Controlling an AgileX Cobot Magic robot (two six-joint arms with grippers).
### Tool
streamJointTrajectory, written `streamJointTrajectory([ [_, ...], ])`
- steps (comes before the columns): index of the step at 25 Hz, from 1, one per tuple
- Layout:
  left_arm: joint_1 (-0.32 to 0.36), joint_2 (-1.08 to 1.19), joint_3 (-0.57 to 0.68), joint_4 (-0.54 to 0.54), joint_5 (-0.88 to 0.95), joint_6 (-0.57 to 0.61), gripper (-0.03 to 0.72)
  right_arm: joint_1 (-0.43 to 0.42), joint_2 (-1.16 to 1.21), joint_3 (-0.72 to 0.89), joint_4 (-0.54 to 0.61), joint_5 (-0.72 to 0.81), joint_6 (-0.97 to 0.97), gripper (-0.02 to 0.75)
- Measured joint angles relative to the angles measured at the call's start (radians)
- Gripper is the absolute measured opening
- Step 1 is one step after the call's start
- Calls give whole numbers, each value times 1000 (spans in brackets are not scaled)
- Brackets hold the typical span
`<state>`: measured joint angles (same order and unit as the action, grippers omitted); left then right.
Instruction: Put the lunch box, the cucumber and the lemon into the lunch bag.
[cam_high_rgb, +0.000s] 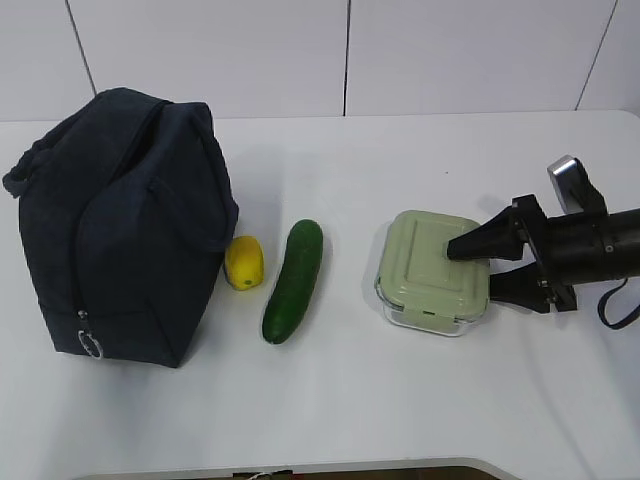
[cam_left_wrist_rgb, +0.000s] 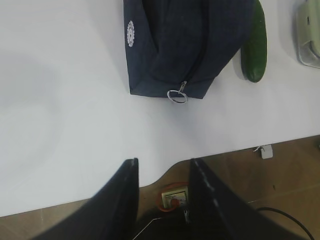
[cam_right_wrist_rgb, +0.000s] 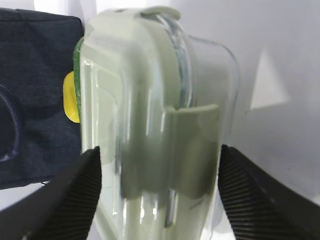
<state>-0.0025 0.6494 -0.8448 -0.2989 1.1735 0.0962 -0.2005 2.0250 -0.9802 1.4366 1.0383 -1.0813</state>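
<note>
A white desk (cam_high_rgb: 400, 400) is shown carrying four items in a row. The lunch bag (cam_high_rgb: 125, 225), dark navy and upright, is placed near the left edge, with its zipper ring (cam_high_rgb: 91, 345) hanging at the lower front corner. The lemon (cam_high_rgb: 244, 262) is seen just beside the bag's right side, and the cucumber (cam_high_rgb: 293, 280) is laid just to the right of the lemon, apart from it, with its length running from front to back. The lunch box (cam_high_rgb: 434, 271), clear with a pale green lid, is set toward the right edge, well apart from the cucumber.

The right end effector (cam_high_rgb: 482, 267) is extended in from the right edge with its fingers spread; one finger is held above the lid and the other beside the box's right wall. In the right wrist view the box (cam_right_wrist_rgb: 150, 135) is framed between the two ridged pads (cam_right_wrist_rgb: 75, 195), and contact cannot be told.

The left end effector (cam_left_wrist_rgb: 162, 170) is seen only in the left wrist view, released, held over the front edge of the desk, well apart from the bag (cam_left_wrist_rgb: 185, 40) and gripping nothing.
</note>
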Motion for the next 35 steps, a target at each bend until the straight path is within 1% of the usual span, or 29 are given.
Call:
streamJointTrajectory([
  [12,0,0,0,0,0,0,242,9,0,0,2,-4,-15,572],
  [18,0,0,0,0,0,0,242,28,0,0,10,-48,-15,571],
  [29,0,0,0,0,0,0,242,28,0,0,16,-44,-17,569],
  [32,0,0,0,0,0,0,242,28,0,0,16,-40,-17,536],
  [35,0,0,0,0,0,0,242,28,0,0,16,-26,-17,475],
])
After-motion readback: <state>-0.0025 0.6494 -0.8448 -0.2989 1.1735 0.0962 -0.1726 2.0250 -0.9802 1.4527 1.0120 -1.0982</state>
